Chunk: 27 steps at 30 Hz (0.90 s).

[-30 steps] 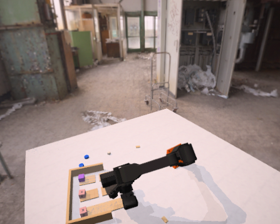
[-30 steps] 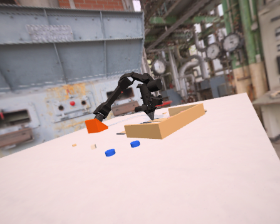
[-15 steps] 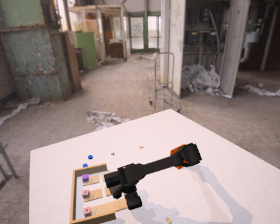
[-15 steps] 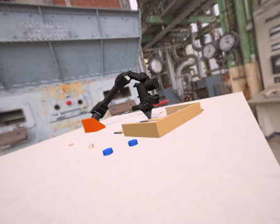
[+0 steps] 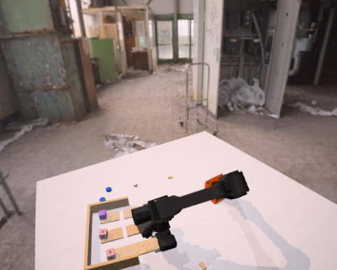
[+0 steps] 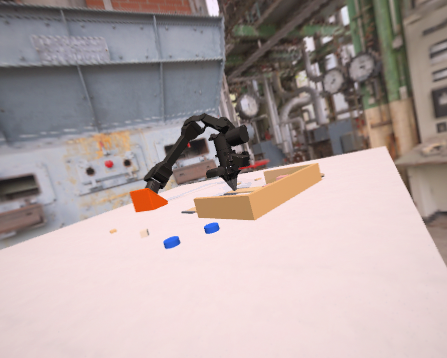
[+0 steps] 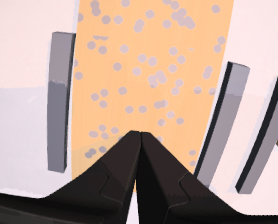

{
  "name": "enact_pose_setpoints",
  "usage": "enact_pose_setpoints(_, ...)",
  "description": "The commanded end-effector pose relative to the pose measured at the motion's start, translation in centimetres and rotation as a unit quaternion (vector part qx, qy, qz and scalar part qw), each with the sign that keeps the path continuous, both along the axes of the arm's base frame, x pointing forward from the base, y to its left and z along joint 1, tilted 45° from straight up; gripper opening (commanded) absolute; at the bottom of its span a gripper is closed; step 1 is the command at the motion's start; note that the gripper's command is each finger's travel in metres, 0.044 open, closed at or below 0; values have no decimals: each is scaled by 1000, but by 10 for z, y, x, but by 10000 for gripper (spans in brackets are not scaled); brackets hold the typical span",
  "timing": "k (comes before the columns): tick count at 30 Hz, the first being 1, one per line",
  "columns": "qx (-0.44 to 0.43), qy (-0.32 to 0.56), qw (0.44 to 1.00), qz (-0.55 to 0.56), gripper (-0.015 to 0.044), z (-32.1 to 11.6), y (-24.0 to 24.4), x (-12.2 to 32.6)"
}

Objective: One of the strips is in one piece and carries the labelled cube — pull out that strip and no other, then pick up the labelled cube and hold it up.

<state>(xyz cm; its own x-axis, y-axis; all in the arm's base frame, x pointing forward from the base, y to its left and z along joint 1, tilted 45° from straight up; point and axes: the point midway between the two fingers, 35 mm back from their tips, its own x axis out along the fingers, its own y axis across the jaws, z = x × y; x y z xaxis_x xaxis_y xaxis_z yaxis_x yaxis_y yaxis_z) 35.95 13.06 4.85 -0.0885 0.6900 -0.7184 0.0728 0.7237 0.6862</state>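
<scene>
Standing on the left end of the speckled strip [image 5: 136, 249] [image 7: 150, 75], at the near left inside the wooden frame [image 5: 88, 237] [image 6: 285, 197]: a pink labelled cube [image 5: 110, 253]. Unbroken along the visible stretch, that strip, with part of its right end hidden below the gripper [image 5: 166, 241] [image 6: 235, 189] [image 7: 140, 132]. Shut with nothing between the fingers, tips together and pointing down above the strip; impossible to tell whether touching it. Flanked on both sides, in the wrist view, by a left grey bar [image 7: 60, 102] and a right grey bar [image 7: 222, 125].

Farther across the frame, split by a gap: the middle strip [image 5: 112, 235], bearing another pink cube [image 5: 103, 234]. Farther still, likewise split: the far strip [image 5: 111, 216], with a purple cube [image 5: 102, 215] on its left end. Beyond the frame's far side: two blue discs [image 5: 108, 189] [image 6: 171, 242]. Well to the right: the arm's orange base [image 5: 211, 183] [image 6: 149, 200].
</scene>
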Motion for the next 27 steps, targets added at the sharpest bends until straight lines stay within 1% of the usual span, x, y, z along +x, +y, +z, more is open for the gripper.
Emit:
enact_pose_setpoints(1, 1, 13, 1000, 3, 0, -3, 4, -14)
enact_pose_setpoints(27, 1, 14, 1000, 3, 0, 1, 6, -52)
